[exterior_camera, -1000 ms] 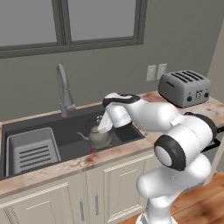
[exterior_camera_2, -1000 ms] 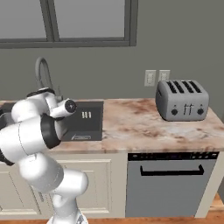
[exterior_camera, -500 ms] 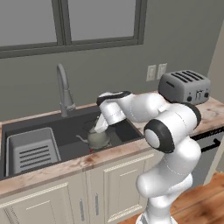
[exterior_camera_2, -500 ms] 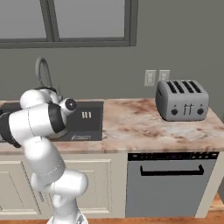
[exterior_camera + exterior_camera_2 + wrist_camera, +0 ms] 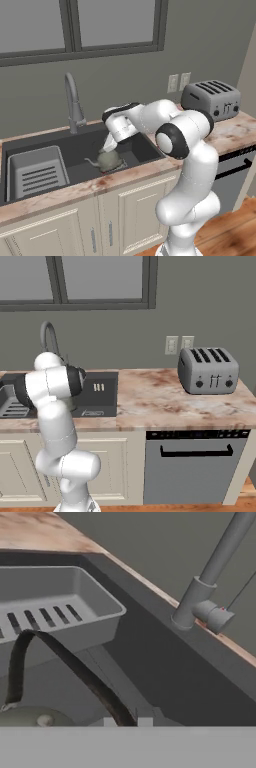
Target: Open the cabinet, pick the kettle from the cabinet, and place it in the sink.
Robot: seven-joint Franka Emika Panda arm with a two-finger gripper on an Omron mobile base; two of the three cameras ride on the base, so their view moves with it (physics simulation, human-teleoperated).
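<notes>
My fingers (image 5: 109, 146) pinch the kettle (image 5: 106, 159) handle, low in the dark sink (image 5: 142, 145) set into the marbled counter (image 5: 150, 401) under a window (image 5: 75, 25).

You find no readable text, label, brand, number or sign anywhere here. The toaster (image 5: 208, 370) front carries small dark knobs, and any markings beside them are too small to read.
</notes>
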